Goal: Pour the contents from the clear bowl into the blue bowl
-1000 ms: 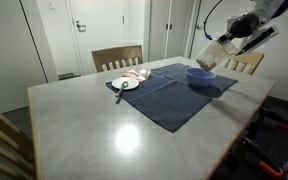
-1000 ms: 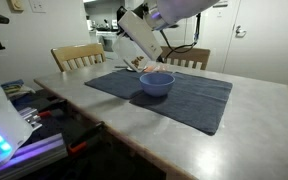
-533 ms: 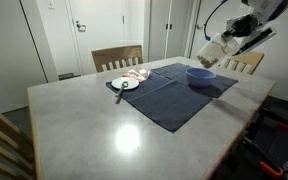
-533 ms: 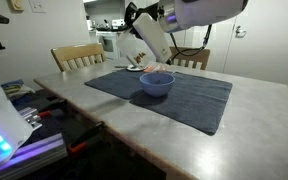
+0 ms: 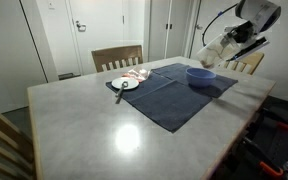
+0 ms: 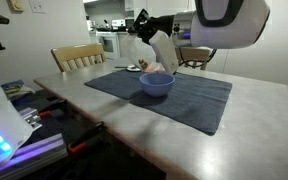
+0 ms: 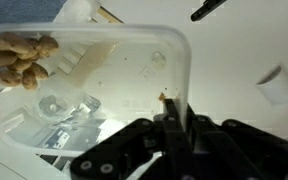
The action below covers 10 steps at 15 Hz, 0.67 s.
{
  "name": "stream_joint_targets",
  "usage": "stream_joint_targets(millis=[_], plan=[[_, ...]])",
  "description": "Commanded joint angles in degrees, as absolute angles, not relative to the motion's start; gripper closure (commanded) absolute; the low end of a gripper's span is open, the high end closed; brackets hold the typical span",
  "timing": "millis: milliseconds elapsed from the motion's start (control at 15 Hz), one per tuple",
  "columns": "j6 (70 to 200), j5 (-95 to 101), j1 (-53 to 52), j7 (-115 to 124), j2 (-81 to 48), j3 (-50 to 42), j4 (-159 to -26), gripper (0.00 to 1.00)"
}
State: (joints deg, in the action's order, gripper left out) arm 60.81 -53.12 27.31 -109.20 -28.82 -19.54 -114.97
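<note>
My gripper point(image 7: 174, 108) is shut on the rim of the clear bowl point(image 7: 104, 80), a squarish transparent container that fills the wrist view. Several tan nuts point(image 7: 19, 58) lie bunched in its top left corner. In both exterior views the gripper point(image 5: 216, 48) point(image 6: 150, 45) holds the clear bowl point(image 5: 206, 57) tilted in the air, just above and behind the round blue bowl point(image 5: 200, 75) point(image 6: 157, 83). The blue bowl stands on a dark blue cloth mat point(image 5: 174, 100). I can see only part of the inside of the blue bowl.
A white plate point(image 5: 125, 84) with a dark utensil and a red-and-white cloth point(image 5: 137, 73) lie at the mat's far end. The mat lies on a grey table point(image 5: 84, 125). Wooden chairs point(image 5: 117, 57) point(image 6: 76, 56) stand along the table's edges.
The wrist has turned and the arm has swung, so the clear bowl is tilted differently above the blue bowl. The blue bowl and the plate have not moved.
</note>
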Motion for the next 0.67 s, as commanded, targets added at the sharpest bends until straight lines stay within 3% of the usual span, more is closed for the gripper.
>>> stream_joint_targets(millis=[0,600], plan=[[55.05,-52.93,30.31,-112.47,-34.17,-17.90,-108.87,0.98],[42.05,-51.99,34.26,-119.23,-43.59,-15.67,-98.85,0.98]])
